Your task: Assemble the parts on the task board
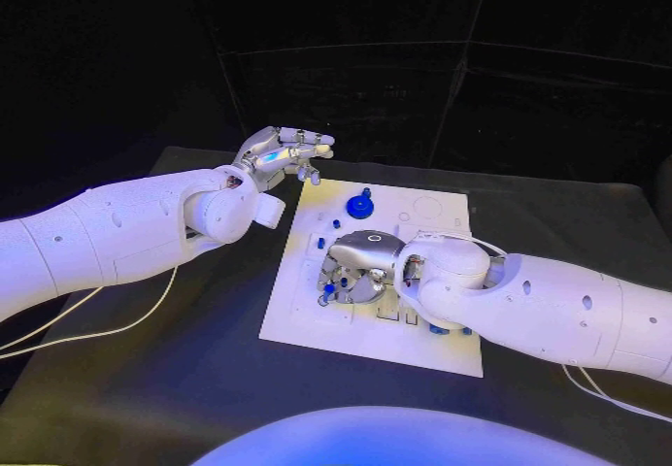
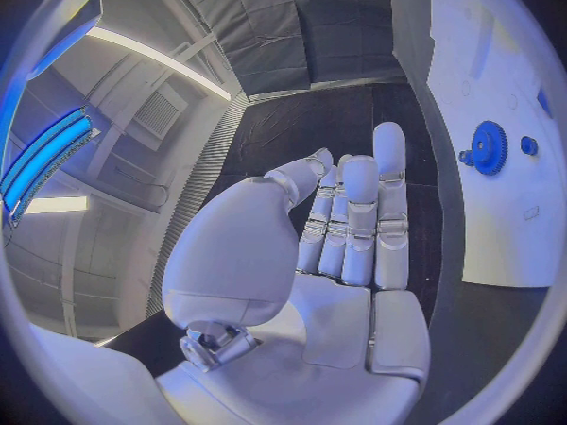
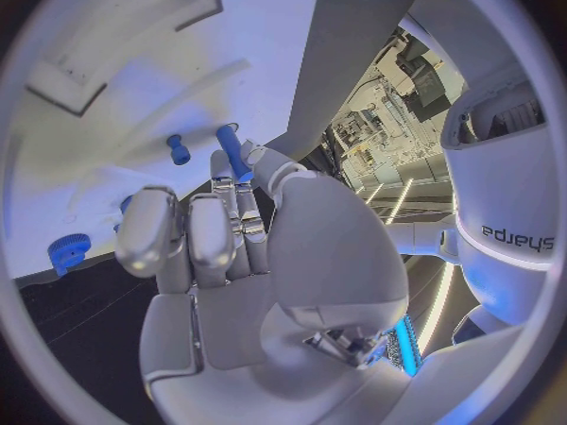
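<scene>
Head camera looks down; both wrist cameras closely share the task board (image 1: 420,335).

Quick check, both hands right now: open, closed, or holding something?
Left hand: open, holding nothing, off the task board's far left corner.
Right hand: over the board, pinching a blue peg.

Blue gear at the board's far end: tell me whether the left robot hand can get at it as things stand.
Probably yes. The left robot hand hovers empty just beyond the task board's far corner, close to the blue gear, with nothing between them. The right robot hand works nearer the board's middle, out of the way.
</scene>
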Robot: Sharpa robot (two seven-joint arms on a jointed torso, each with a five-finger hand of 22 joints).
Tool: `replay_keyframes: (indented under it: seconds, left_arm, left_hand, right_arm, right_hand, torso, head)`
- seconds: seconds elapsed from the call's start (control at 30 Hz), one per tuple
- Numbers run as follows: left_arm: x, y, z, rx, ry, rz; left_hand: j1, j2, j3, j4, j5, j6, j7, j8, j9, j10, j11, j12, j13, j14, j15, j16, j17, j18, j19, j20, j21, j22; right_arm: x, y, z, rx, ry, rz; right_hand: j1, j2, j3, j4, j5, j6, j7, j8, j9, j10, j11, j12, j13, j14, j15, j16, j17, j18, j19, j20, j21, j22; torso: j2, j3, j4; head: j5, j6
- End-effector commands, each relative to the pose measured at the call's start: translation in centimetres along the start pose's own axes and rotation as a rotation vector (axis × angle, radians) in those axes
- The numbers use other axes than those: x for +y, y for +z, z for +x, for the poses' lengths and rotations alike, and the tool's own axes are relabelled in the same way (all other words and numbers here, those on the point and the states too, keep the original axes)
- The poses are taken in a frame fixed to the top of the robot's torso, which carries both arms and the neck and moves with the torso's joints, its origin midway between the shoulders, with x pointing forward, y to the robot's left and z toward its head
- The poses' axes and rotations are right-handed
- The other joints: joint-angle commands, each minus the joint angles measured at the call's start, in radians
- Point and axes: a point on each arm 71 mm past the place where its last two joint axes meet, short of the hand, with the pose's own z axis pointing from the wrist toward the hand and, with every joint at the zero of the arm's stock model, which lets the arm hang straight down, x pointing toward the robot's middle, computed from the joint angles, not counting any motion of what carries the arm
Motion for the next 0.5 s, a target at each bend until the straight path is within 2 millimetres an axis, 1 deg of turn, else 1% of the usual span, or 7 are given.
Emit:
replay_keyframes:
  seconds: [0.03, 0.2, 0.5]
  left_arm:
    - [-0.16, 0.05, 0.08, 0.008, -0.005, 0.006]
    - [-0.16, 0.04, 0.07, 0.008, -0.005, 0.006]
    - [-0.16, 0.05, 0.05, 0.008, -0.005, 0.005]
  left_hand:
    - [0.003, 0.002, -0.004, -0.001, 0.003, -0.007, -0.002, 0.007, -0.001, -0.008, -0.002, 0.005, 0.000, -0.007, 0.001, -0.002, -0.001, 0.013, -0.006, 0.000, -0.005, -0.001]
    - [0.003, 0.002, -0.004, -0.001, 0.003, -0.007, -0.002, 0.007, -0.001, -0.008, -0.002, 0.005, 0.000, -0.007, 0.001, -0.002, -0.001, 0.013, -0.006, 0.000, -0.005, -0.001]
    - [0.003, 0.002, -0.004, -0.001, 0.003, -0.007, -0.002, 0.007, -0.001, -0.008, -0.002, 0.005, 0.000, -0.007, 0.001, -0.002, -0.001, 0.013, -0.006, 0.000, -0.005, -0.001]
  right_arm:
    - [-0.38, 0.01, 0.33, 0.017, -0.035, 0.028]
    - [-0.27, 0.17, 0.37, 0.011, -0.045, 0.028]
    - [0.53, 0.32, 0.36, -0.016, -0.042, -0.006]
  right_hand:
    - [0.004, -0.006, 0.002, -0.004, 0.002, -0.001, 0.005, 0.002, 0.000, 0.004, 0.001, -0.003, 0.000, 0.019, 0.000, -0.003, 0.000, -0.011, 0.001, 0.000, 0.003, -0.001]
    - [0.004, -0.006, 0.002, -0.004, 0.002, -0.001, 0.005, 0.002, 0.000, 0.004, 0.001, -0.003, 0.000, 0.019, 0.000, -0.003, 0.000, -0.011, 0.001, 0.000, 0.003, -0.001]
    - [0.007, -0.005, 0.004, -0.008, 0.006, 0.001, 0.004, 0.001, 0.001, 0.007, 0.000, -0.006, 0.001, 0.020, 0.000, -0.001, 0.002, -0.011, 0.002, 0.000, 0.004, 0.002]
  torso:
    - [0.000, 0.0002, -0.0004]
    - [0.000, -0.0002, 0.0001]
    - [0.000, 0.0002, 0.0003]
  head:
    - [0.001, -0.001]
    - [0.001, -0.001]
    - [0.002, -0.001]
